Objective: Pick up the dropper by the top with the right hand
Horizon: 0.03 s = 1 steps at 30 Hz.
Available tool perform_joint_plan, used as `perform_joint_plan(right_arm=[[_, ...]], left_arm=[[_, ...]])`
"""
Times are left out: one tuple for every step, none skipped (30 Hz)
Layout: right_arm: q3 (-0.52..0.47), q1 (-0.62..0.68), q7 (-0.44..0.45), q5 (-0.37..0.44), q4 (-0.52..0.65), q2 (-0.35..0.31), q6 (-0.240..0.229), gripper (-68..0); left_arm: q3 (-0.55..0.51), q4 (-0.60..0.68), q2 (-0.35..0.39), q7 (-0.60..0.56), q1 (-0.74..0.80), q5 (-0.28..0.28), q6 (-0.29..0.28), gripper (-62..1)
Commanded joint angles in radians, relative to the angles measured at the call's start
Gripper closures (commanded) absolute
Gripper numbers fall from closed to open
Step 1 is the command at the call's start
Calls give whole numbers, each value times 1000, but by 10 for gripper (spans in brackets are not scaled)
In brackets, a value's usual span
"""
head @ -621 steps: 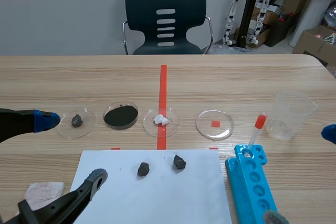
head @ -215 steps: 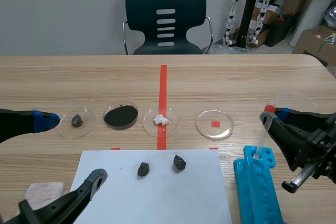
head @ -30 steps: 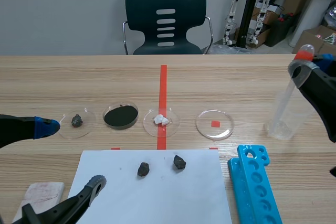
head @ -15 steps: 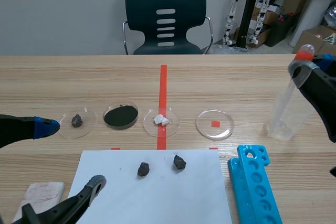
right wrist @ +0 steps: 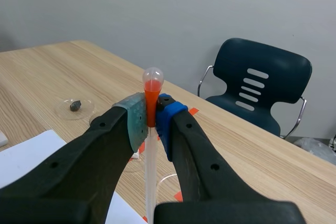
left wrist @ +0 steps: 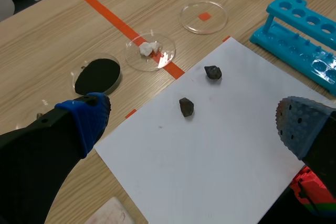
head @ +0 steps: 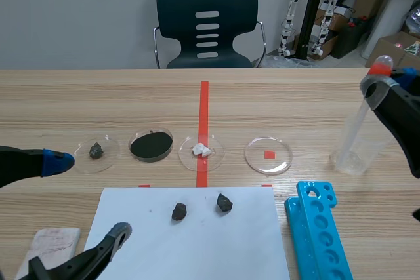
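Figure. A slender clear plastic dropper with an orange-red bulb (right wrist: 151,88) is gripped at its top between the dotted pads of the closed jaws of the right arm (head: 398,113). It is held raised over the right side of the light wood-grain bench (head: 275,100). The stem is seen slanting down toward a clear plastic beaker (head: 348,160); contact between tip and beaker cannot be judged.

The jaws of the left arm (left wrist: 37,156) are spread wide with nothing between them, by the left edge of a flat white paper sheet (head: 197,244). Two rough dark stones (head: 179,212) (head: 224,202) are laid apart on the sheet.

A bright blue plastic tube rack with round holes (head: 317,227) is set just beside the sheet's right edge, below the raised dropper and apart from it.

Beyond the sheet, four shallow round clear dishes are ranged in a row: one with a small dark stone (head: 96,151), one with black powder (head: 151,145), one with white lumps (head: 201,150) and one over a tape square (head: 268,155). The beaker stands near the bench's right edge, well apart from the last dish.
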State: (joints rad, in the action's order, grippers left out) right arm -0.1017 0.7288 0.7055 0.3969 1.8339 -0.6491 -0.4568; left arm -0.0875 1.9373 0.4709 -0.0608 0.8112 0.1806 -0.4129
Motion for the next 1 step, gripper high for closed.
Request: perform_joint_plan(right_arm=[[-11, -9, 15, 11, 17, -12, 3, -33]], left_arm=[[-3, 7, -5, -18, 0, 10, 2, -623]])
